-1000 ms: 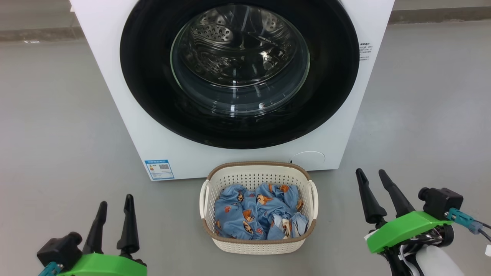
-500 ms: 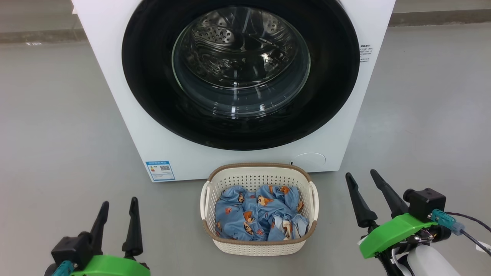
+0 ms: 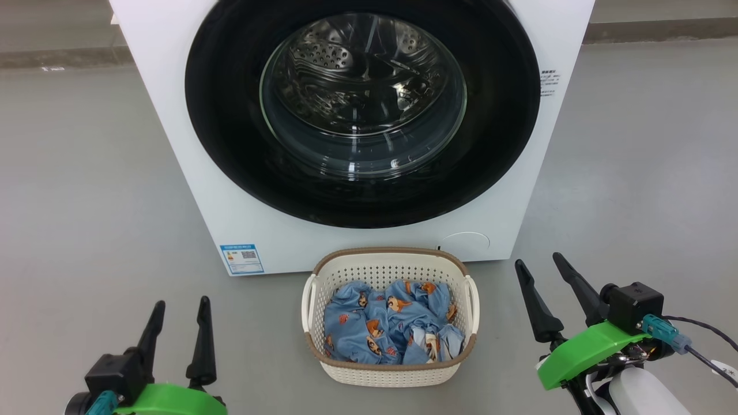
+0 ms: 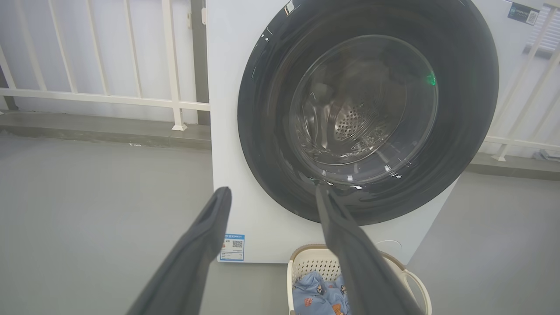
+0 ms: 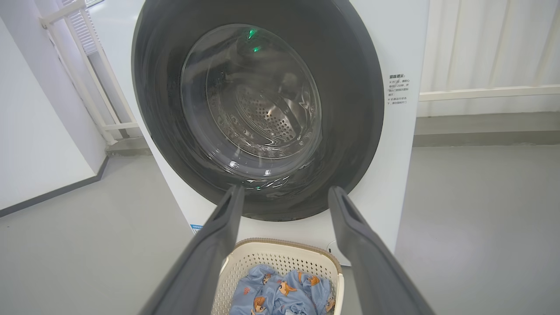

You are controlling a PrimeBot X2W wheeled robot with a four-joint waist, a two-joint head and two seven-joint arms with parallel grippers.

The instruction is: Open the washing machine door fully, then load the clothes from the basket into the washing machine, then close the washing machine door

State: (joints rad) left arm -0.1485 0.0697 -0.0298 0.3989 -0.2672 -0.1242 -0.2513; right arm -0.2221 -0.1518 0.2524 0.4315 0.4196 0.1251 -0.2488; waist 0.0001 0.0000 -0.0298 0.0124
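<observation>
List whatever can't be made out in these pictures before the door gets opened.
Washing machine top: cut off by the head view's upper edge.
Washing machine door handle: not distinguishable on the glossy black rim, head view.
Blue label print: too small to read, head view.
Clothes count: lower layers hidden by the top folds and the basket wall.
Basket's near end: cut off by the bottom edge, right wrist view.

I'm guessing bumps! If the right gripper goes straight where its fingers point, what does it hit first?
The right gripper probably meets the washing machine door, at its lower black rim, passing above the basket; depth is unclear.
</observation>
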